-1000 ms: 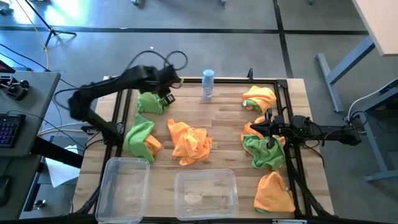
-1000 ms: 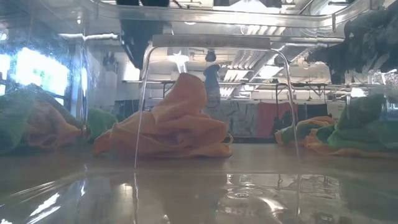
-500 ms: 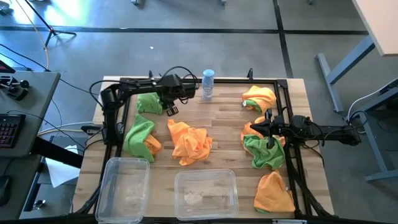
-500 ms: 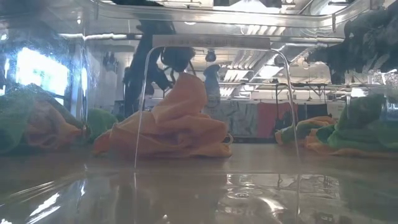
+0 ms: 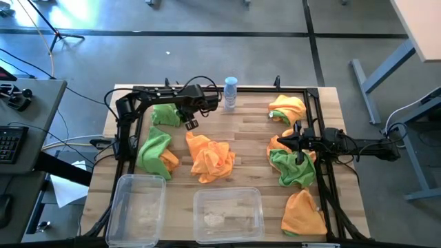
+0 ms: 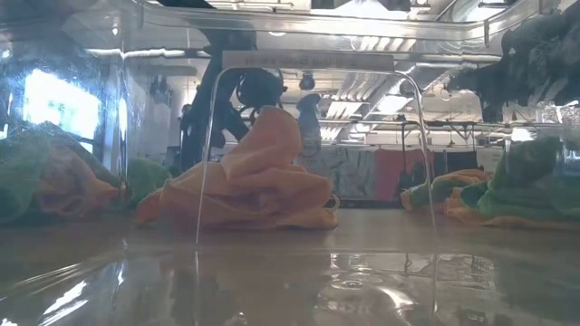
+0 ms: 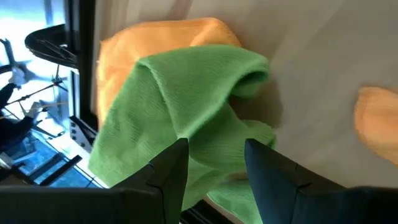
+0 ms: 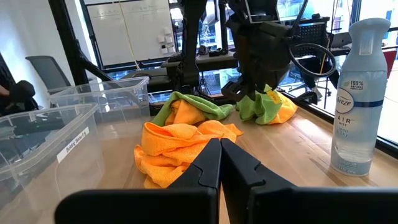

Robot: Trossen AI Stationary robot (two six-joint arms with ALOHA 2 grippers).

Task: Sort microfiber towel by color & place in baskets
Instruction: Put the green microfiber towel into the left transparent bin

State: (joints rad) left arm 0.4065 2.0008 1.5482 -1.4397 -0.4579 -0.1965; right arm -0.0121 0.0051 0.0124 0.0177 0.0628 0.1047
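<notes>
the high view shows the left gripper (image 5: 189, 121) over the far-left green towel (image 5: 165, 114), and only the left wrist view reveals its fingers (image 7: 171, 171) spread above that cloth, while the right gripper (image 8: 220, 163) is closed, holding nothing.

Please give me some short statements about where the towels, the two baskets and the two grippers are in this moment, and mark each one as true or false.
1. Both baskets hold no towel. True.
2. The left gripper is open beside a green towel. True.
3. The right gripper grips an orange towel. False: it is shut on nothing, above the towels at the table's right side.
4. The spray bottle lies in the wider basket. False: it stands upright at the far edge.
5. An orange towel lies mid-table. True.
</notes>
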